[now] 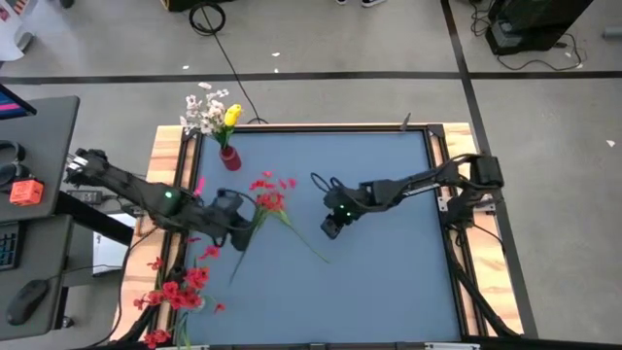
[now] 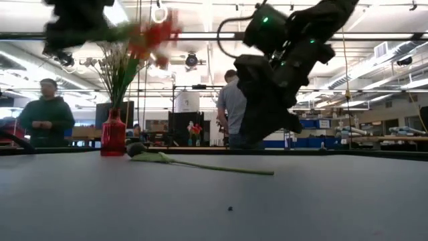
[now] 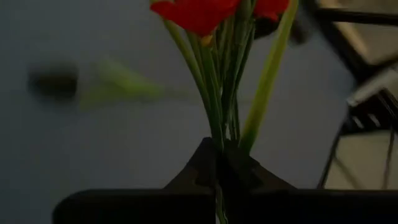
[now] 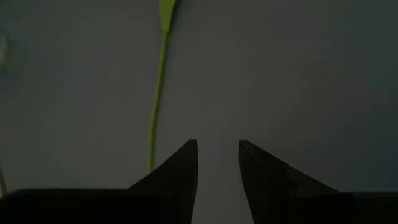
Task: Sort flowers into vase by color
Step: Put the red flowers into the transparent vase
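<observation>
A small red vase [image 1: 230, 157] at the table's far left holds white blossoms and a yellow tulip [image 1: 231, 116]. My left gripper [image 1: 236, 210] is shut on a red flower spray [image 1: 271, 191], held up above the table left of centre. Under it a flower with a dark bud [image 2: 137, 149] lies flat, its green stem [image 1: 309, 245] running toward the near right. My right gripper [image 4: 216, 155] hangs open over the table's middle, next to that stem [image 4: 158, 93], touching nothing. More red flowers [image 1: 181, 288] lie at the near left edge. My left gripper pinches the red spray's bundle of thin green stems [image 3: 222, 127] between its two fingers, some way below the blossoms [image 3: 196, 12]. The fingers come slanting down from the table's left side. The spray is lifted clear of the table, its blossoms pointing away past the fingertips.
The blue table top [image 1: 389, 292] is framed by black rails [image 1: 175, 156]. A desk with a keyboard, mouse and orange object [image 1: 26, 192] stands off the left edge. People stand in the room beyond the far edge [image 2: 47, 114].
</observation>
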Controlling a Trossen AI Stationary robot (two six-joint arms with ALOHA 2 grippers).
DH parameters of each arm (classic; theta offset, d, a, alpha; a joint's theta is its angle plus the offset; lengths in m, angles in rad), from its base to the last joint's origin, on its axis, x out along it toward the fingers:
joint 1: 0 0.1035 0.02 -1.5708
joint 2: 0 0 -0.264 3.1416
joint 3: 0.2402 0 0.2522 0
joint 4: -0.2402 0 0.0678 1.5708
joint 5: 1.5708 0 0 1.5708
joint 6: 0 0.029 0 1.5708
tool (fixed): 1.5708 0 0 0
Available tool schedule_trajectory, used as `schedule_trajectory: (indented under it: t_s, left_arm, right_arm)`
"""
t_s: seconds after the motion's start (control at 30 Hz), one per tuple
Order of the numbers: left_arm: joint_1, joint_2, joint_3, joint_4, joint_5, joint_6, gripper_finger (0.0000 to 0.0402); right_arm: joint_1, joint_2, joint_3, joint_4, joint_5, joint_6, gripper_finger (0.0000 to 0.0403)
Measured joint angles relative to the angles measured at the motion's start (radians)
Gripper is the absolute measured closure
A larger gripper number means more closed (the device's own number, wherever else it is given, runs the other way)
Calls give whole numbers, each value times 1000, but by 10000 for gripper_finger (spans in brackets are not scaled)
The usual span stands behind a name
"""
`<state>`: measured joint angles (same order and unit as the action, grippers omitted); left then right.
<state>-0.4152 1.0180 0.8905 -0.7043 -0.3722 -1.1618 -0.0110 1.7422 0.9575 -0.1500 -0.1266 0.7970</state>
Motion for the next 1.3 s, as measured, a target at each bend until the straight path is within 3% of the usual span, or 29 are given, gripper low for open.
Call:
schedule_trajectory:
  t_s: [0.17, 0.37, 0.5, 0.73, 1.0, 1.17, 1.3]
  left_arm:
    - [-7, -57, 94, 25, -27, 403, 392]
    - [-67, -144, 136, 69, -163, 618, 393]
    - [-148, -217, 82, 116, -244, 669, 398]
    - [-359, -354, -76, 263, -269, 791, 400]
    - [-566, -514, -161, 355, -271, 1013, 400]
    - [-636, -610, -204, 354, -280, 1046, 400]
    - [-679, -681, -222, 332, -261, 1061, 400]
  right_arm:
    - [68, -30, -16, 62, 106, 191, 276]
    - [163, -30, -15, 106, 240, 411, 276]
    - [252, -30, -15, 106, 333, 566, 276]
    - [415, -30, -15, 96, 481, 839, 276]
    - [568, -29, -15, 104, 637, 1131, 277]
    - [630, -28, -7, 103, 745, 1251, 278]
    - [648, -28, 29, 69, 765, 1272, 278]
